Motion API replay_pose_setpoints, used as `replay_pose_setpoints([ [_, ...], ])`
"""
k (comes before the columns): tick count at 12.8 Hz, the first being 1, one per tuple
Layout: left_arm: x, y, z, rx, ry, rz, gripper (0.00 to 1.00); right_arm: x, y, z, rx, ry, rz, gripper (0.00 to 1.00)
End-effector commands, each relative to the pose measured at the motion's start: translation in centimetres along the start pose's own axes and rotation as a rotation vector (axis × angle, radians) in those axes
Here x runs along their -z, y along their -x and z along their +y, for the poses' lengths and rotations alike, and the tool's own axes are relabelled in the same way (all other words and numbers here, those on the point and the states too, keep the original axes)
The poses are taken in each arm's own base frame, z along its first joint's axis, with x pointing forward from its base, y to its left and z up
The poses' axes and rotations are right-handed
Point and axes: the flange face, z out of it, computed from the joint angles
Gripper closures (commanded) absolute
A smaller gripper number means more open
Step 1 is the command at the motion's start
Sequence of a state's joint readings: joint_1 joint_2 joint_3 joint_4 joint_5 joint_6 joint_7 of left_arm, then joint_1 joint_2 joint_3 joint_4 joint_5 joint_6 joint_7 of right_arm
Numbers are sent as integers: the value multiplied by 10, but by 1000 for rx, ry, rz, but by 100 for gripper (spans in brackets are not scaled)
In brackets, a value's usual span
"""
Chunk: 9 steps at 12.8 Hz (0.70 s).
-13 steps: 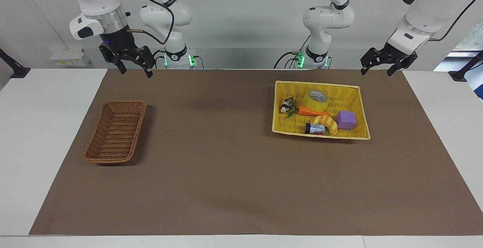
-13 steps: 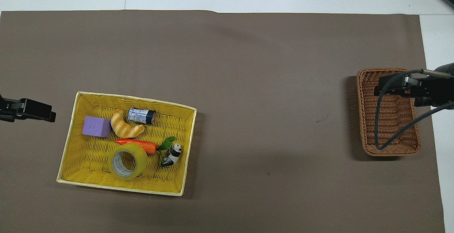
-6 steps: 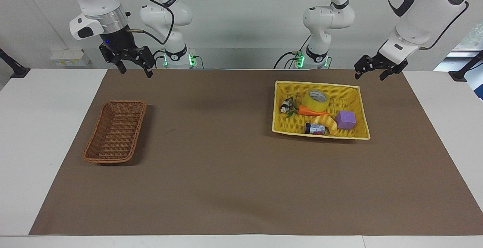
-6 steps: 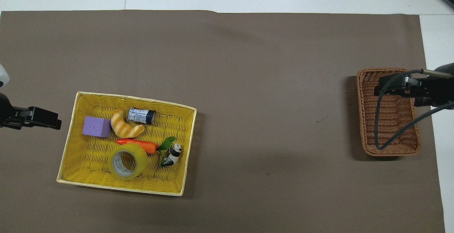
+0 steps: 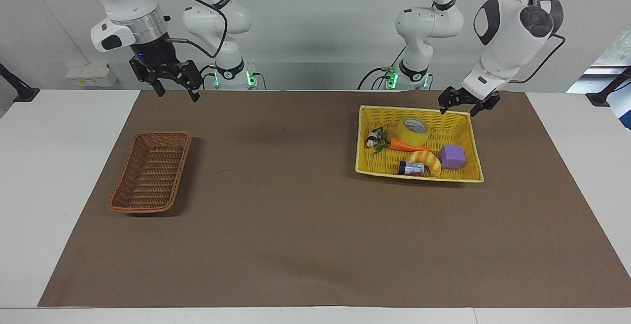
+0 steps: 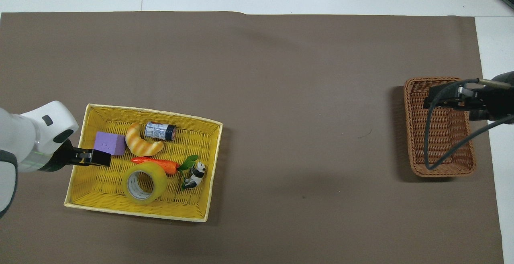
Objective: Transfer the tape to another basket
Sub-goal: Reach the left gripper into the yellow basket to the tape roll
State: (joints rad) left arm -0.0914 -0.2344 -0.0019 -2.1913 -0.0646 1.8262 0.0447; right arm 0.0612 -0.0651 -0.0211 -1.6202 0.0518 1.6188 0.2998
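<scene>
Jaws spread, left gripper (image 5: 465, 107) hangs over the yellow basket (image 5: 362, 136) rim, tape (image 5: 414, 131) below and beside it; light, stiff, probably slick roll, best pinched through its core wall.

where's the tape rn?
The tape lies in the yellow basket at the left arm's end of the table, beside the toy carrot, on the basket's side nearest the robots.

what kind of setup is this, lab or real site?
Likely a robotics lab bench: two white arms mounted at a table under a brown mat, with toy props in a yellow basket and an empty wicker basket.
</scene>
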Motion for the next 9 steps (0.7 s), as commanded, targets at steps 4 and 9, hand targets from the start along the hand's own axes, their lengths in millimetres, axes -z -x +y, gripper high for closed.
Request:
replay_pose_setpoints([
  [4, -84, 60, 23, -30, 34, 92, 0, 3, 1, 3, 16, -7, -9, 0],
  [9, -151, 61, 33, -21, 49, 142, 25, 3, 0, 4, 14, -7, -9, 0],
])
